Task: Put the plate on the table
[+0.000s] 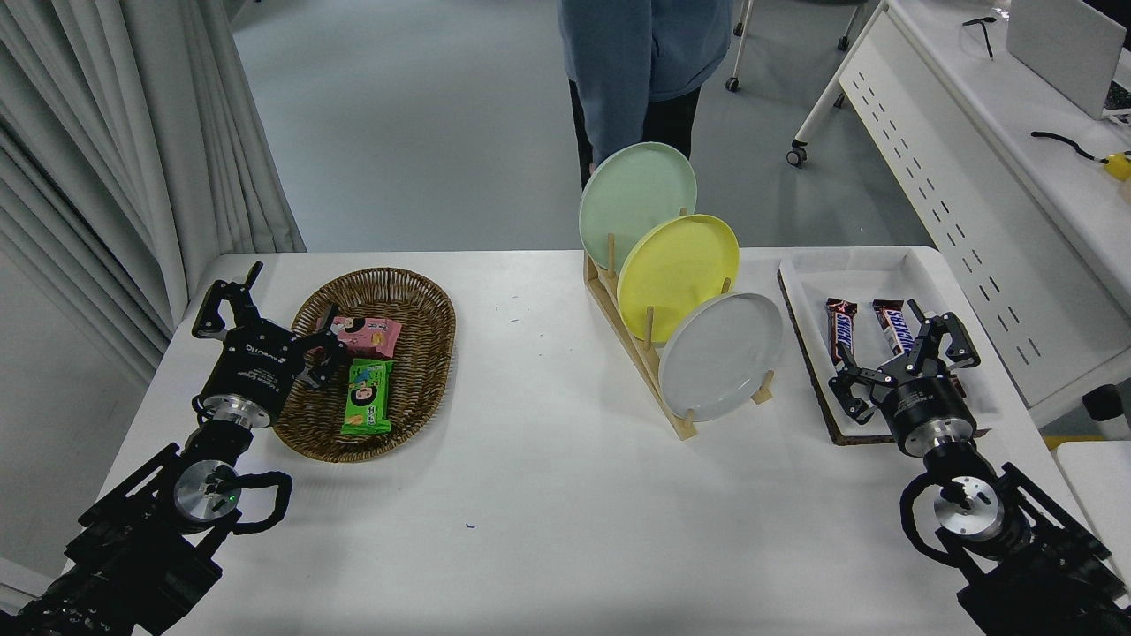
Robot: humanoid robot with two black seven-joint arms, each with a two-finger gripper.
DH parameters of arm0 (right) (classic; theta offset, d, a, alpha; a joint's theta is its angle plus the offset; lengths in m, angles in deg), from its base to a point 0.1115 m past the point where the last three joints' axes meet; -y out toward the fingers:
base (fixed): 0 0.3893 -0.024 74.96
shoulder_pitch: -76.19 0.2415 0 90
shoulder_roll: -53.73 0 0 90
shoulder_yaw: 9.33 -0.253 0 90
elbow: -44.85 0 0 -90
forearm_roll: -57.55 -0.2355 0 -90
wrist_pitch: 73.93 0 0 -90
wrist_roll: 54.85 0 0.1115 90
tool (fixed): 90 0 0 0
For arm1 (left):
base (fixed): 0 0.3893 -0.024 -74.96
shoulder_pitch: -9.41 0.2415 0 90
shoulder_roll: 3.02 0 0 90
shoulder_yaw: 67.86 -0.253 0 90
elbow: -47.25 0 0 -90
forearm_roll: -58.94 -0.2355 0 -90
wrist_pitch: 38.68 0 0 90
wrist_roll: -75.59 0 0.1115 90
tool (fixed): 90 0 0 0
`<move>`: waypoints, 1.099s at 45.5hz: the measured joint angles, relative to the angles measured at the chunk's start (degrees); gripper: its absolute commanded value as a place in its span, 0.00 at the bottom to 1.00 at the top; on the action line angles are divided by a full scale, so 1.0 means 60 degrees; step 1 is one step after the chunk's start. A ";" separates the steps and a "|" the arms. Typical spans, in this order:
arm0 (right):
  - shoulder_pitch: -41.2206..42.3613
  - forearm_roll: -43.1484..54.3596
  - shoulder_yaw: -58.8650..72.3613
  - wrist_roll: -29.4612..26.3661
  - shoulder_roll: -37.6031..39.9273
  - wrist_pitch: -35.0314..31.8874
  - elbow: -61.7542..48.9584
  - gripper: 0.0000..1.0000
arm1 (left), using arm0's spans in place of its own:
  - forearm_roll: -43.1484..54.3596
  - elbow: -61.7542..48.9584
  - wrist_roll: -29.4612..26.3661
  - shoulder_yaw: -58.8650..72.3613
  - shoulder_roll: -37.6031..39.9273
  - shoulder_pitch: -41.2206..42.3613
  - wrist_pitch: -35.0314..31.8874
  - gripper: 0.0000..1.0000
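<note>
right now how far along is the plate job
Nothing looks done: the round pale grey-white plate stands upright in the wooden rack, nearest slot. Nothing is in hand: the right gripper hovers open over the white tray; the left gripper sits by the wicker basket. Left: grasp, lift, lay on the white table.

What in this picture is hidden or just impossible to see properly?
All in the head view:
- Mint-green plate: its lower right is covered by the yellow plate.
- Yellow plate: its lower edge sits behind the plate.
- Person: cut off by the top edge above the torso.
- Tray: the right gripper blocks part of it and the lower ends of the chocolate bars.
- Green snack pack: print too small to read.
</note>
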 measured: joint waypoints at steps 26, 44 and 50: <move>0.0003 0.0000 0.0005 0.0000 0.0019 -0.0017 -0.0003 1.00 | -0.0002 0.0000 0.0002 0.0000 0.0012 0.0000 -0.0040 1.00; 0.0382 -0.0021 0.0661 0.0000 0.0519 0.0258 -0.0020 1.00 | 0.0003 -0.0001 0.0002 -0.0004 0.0014 0.0000 -0.0044 1.00; 0.0896 -0.0142 0.1786 -0.0002 0.0964 0.0766 0.0005 1.00 | 0.0002 -0.0001 0.0002 -0.0004 0.0014 0.0000 -0.0044 1.00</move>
